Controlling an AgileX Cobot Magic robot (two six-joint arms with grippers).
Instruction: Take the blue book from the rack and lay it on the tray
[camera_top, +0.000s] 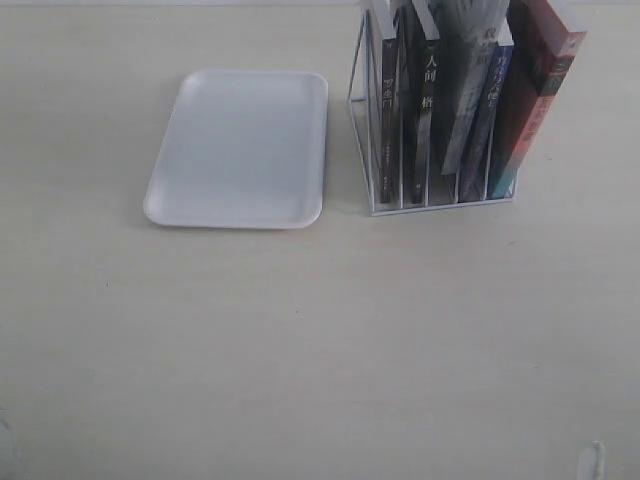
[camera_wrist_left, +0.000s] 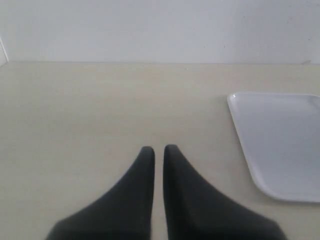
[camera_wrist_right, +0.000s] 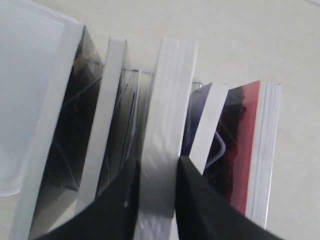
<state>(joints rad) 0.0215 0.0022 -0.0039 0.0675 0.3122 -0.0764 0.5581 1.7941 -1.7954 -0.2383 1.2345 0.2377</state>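
Plainly, left end effector (camera_wrist_left: 159, 148) closed, right end effector (camera_wrist_right: 159, 161) spread round thick book (camera_wrist_right: 175, 100) (white-edged).

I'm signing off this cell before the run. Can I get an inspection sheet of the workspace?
Surface: pale cream tabletop, no spills seen.
Job's things: thin blue-spined book upright in the white wire rack; flat white rectangular tray holds nothing.
Clutter: dark-spined book, black-spined book, grey book, taller red book share the rack.
Grippers: left gripper, fingers together, holding nothing; right gripper, fingers apart astride the grey book's page edge, contact unclear.
Cables: nothing seen.
Surroundings: plain pale wall behind the table.
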